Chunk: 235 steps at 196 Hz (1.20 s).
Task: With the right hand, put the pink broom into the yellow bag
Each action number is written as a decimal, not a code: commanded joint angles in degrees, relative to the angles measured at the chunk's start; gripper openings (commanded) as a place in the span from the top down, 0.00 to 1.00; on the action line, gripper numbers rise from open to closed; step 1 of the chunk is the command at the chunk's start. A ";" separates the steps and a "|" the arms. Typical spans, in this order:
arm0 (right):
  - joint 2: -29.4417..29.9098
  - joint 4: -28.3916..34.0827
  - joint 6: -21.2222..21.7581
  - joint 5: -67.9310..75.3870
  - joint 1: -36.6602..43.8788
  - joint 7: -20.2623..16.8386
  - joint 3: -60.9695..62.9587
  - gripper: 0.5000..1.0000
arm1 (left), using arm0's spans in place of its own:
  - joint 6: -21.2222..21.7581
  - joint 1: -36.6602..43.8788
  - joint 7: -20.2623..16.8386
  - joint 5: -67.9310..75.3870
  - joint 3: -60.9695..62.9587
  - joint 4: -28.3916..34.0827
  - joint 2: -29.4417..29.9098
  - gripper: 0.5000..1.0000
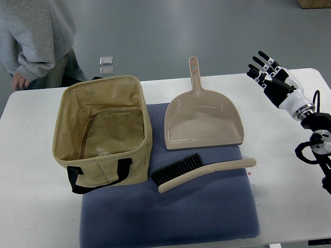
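One robot hand is in view: the right hand hovers above the far right part of the white table, its dark fingers released, spread and grasping nothing, well apart from everything else. The broom, pale beige-pink with black bristles, lies flat on the blue mat, bristles to the left and handle running out to the right. Its bristle end lies just beside the near right corner of the yellow bag, which stands open and upright on the left, partly on the mat. Just beyond the broom rests a matching dustpan, handle pointing to the far side. A person in a grey sleeve stands at the far left corner.
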 commanded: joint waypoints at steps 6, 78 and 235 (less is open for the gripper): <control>-0.08 0.00 0.00 -0.01 0.02 0.00 0.00 0.14 | 0.00 0.00 0.00 0.00 0.00 0.09 0.00 0.00; -0.25 0.00 -0.09 -0.01 0.02 0.00 0.00 0.14 | 0.00 -0.53 -0.18 0.00 0.00 0.17 0.00 0.00; -1.66 0.00 0.44 0.08 1.16 0.09 0.09 0.14 | 0.00 -0.35 -0.18 0.00 0.00 0.09 0.00 0.00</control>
